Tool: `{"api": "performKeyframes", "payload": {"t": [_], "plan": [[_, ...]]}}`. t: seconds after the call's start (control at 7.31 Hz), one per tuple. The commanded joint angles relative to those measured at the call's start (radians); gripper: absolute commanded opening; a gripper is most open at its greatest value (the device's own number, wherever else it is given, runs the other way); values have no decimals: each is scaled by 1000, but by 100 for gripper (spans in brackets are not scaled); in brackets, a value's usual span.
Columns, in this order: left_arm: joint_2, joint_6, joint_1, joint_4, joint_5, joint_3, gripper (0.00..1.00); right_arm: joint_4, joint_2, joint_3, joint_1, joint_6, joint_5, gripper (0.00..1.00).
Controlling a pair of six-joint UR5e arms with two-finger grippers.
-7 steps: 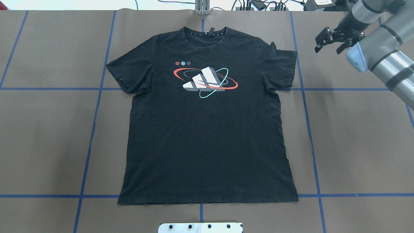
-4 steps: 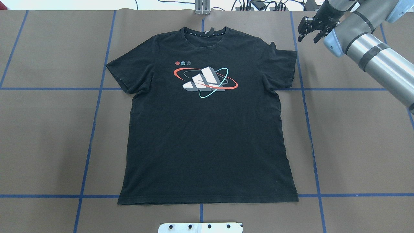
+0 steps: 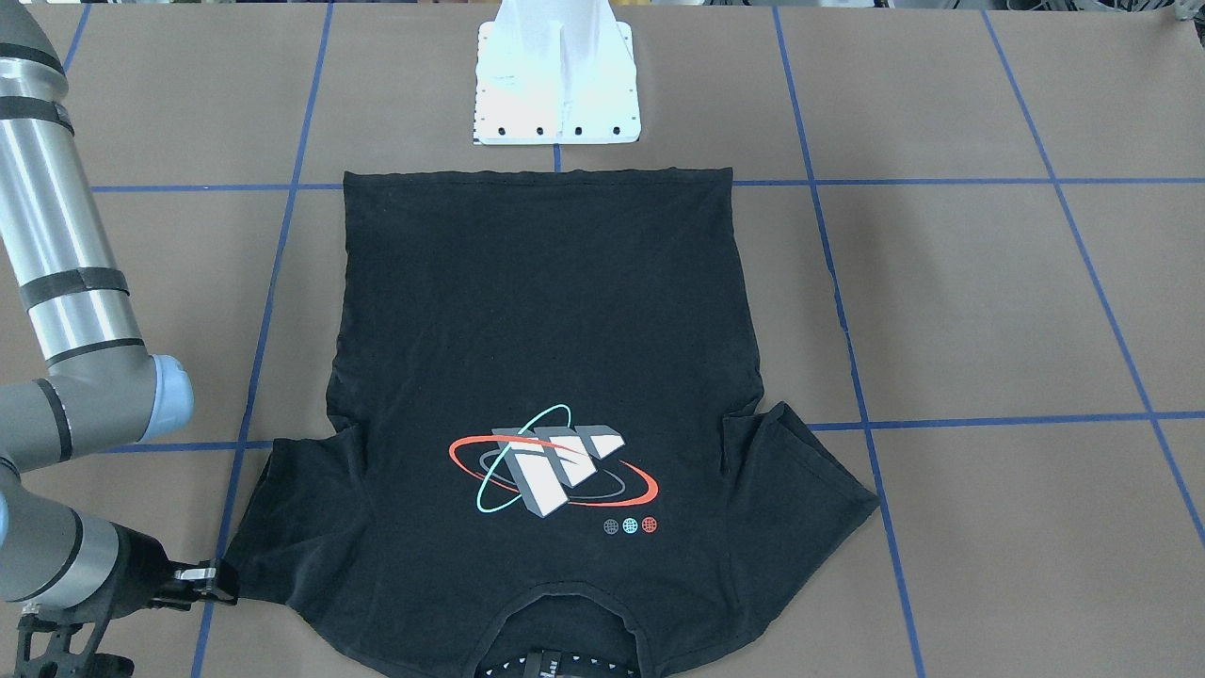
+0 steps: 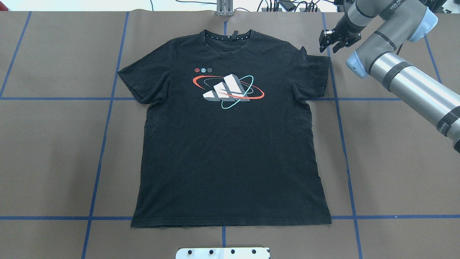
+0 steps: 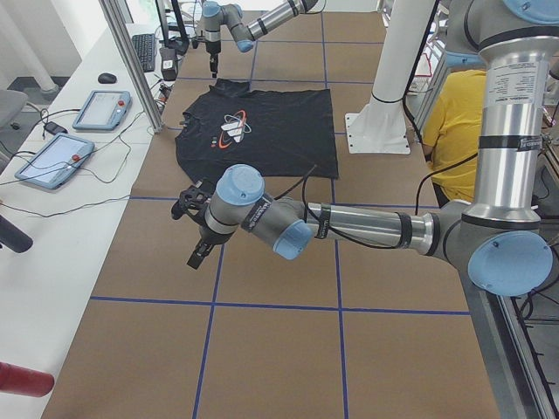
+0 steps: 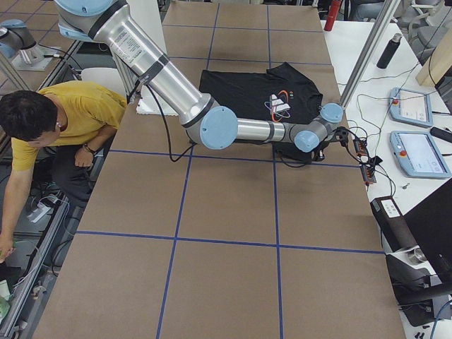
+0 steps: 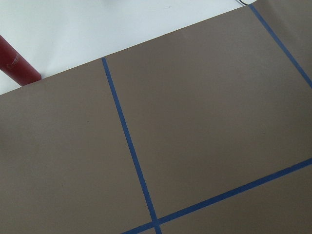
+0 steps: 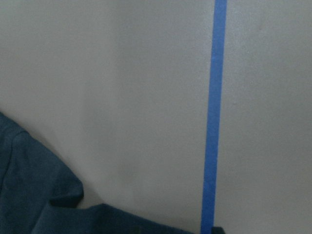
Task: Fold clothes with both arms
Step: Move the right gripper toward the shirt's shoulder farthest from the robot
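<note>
Overhead: the T-shirt (image 4: pixel 230 151) lies flat and graphic-up in the middle of the table (image 4: pixel 54 144). Its collar is far from the robot and its hem near, so its long axis runs straight away from the base. The right gripper (image 4: pixel 329 47) hovers just beyond the far outer corner of the right sleeve (image 4: pixel 316 72), fingers half open and closing. The sleeve lies inward of them and back toward the robot.

Front-facing: a right fingertip sits right at that sleeve's edge, though touching or just beside is hard to call.

Left side view: the left gripper (image 5: pixel 194 236) hangs over bare paper, well apart from the shirt, and whether its fingers are parted cannot be told.

Right side view: the near arm stretches out to the shirt's collar end.

Left wrist: only brown paper, blue tape (image 7: pixel 129 146) and a red cylinder (image 7: pixel 17 66), with no cloth.

Right wrist: the sleeve corner shows low on the left, with a tape line to its right.

The right arm is plainly the nearer. Its grab looks like a short move inward onto the sleeve, while the left has far to travel.
</note>
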Motion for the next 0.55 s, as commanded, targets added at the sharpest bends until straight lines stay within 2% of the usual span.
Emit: {"api": "performKeyframes", "payload": {"t": [0.0,0.41], "plan": [[1,0,0,2,-2,-7,100,11,2,-19,-9,1,-13,56],[1,0,0,0,-4,-8,100,14,-1,-28,-8,1,-14,49]]}}
